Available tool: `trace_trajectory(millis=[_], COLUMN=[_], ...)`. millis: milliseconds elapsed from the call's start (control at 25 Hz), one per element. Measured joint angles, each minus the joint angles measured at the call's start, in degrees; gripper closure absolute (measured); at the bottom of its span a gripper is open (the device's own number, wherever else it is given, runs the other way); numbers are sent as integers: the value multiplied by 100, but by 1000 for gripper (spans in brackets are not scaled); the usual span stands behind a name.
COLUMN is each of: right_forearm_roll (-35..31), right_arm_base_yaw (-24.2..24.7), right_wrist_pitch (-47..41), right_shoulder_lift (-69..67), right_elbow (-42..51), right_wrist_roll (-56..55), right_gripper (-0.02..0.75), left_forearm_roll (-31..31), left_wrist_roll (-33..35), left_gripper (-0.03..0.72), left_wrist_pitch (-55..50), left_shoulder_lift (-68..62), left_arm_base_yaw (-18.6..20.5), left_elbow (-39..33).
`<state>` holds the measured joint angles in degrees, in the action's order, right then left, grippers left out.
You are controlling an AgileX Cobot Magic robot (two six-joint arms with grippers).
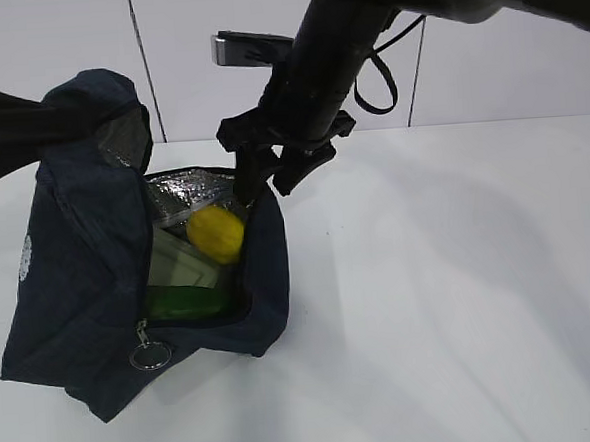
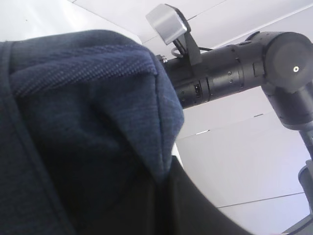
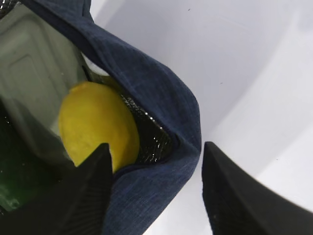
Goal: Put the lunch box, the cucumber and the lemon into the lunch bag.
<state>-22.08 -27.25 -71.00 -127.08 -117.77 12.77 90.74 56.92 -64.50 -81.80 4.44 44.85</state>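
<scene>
The navy lunch bag (image 1: pixel 88 274) stands open at the left of the table. Inside it lie the yellow lemon (image 1: pixel 217 233), the sage-green lid of the lunch box (image 1: pixel 180 264) and the dark green cucumber (image 1: pixel 188 303). My left gripper (image 1: pixel 48 121) is shut on the bag's upper flap and holds it up; in the left wrist view navy fabric (image 2: pixel 88 122) fills the left half of the frame. My right gripper (image 1: pixel 273 182) is open and empty, with its jaws astride the bag's right rim (image 3: pixel 161 103), just above the lemon (image 3: pixel 98 125). The lunch box (image 3: pixel 29 73) and cucumber (image 3: pixel 12 188) also show there.
The zipper's metal ring pull (image 1: pixel 149 355) hangs at the bag's front. The white table (image 1: pixel 450 292) stretches to the right of the bag. A white panelled wall (image 1: pixel 486 69) stands behind. The right arm (image 2: pixel 234 68) shows in the left wrist view.
</scene>
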Motion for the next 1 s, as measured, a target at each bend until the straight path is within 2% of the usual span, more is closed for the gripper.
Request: trace_trajectory(millis=[400, 520, 760, 1000], right_forearm_roll=[-129, -137, -137, -70], right_arm_base_yaw=[0, 0, 0, 0], right_wrist_pitch=[20, 32, 43, 43], right_shoulder_lift=[-382, -390, -390, -207], right_elbow=[0, 0, 0, 23], right_wrist_roll=[0, 36, 391, 521], right_gripper=[367, 454, 710, 730], left_forearm_roll=[0, 0, 0, -174], left_wrist_roll=[0, 0, 0, 0], left_gripper=[695, 695, 695, 695], left_wrist_pitch=[0, -7, -7, -12], left_shoulder_lift=[0, 0, 0, 0], left_arm_base_yaw=[0, 0, 0, 0], left_elbow=[0, 0, 0, 0])
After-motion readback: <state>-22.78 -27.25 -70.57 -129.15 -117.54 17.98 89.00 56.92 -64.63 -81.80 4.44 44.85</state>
